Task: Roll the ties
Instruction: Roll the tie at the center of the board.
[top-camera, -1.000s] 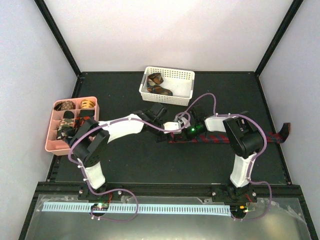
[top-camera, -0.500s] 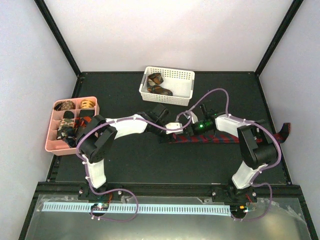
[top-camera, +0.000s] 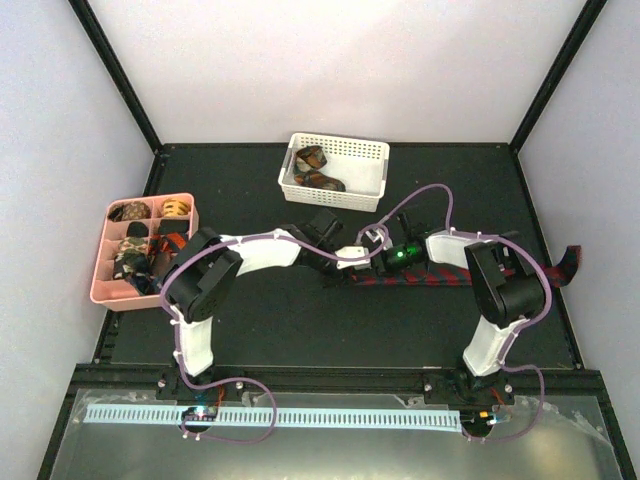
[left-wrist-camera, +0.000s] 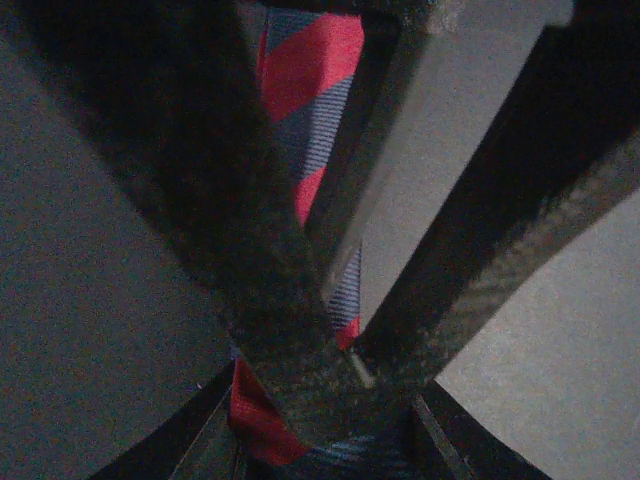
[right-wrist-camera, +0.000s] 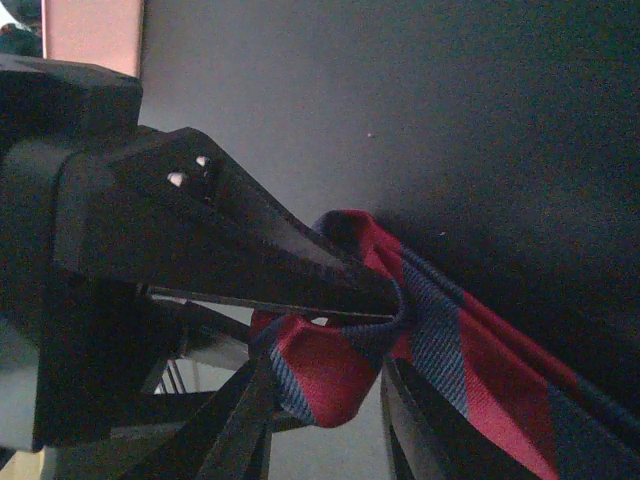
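Note:
A dark red-and-navy striped tie lies flat across the black table, and its right end hangs over the table edge. My left gripper and right gripper meet at its left end. In the left wrist view the left gripper is closed on the tie, with the right gripper's dark fingers crossing above. In the right wrist view the right gripper holds a folded loop of the tie. The left gripper's pointed finger presses into the fold.
A white basket at the back holds loose patterned ties. A pink compartment tray at the left holds several coiled ties. Purple cables arch over both arms.
The right arm's elbow swung out to the right, then back a little. Both grippers stayed together at the tie's left end and shifted slightly right with it.

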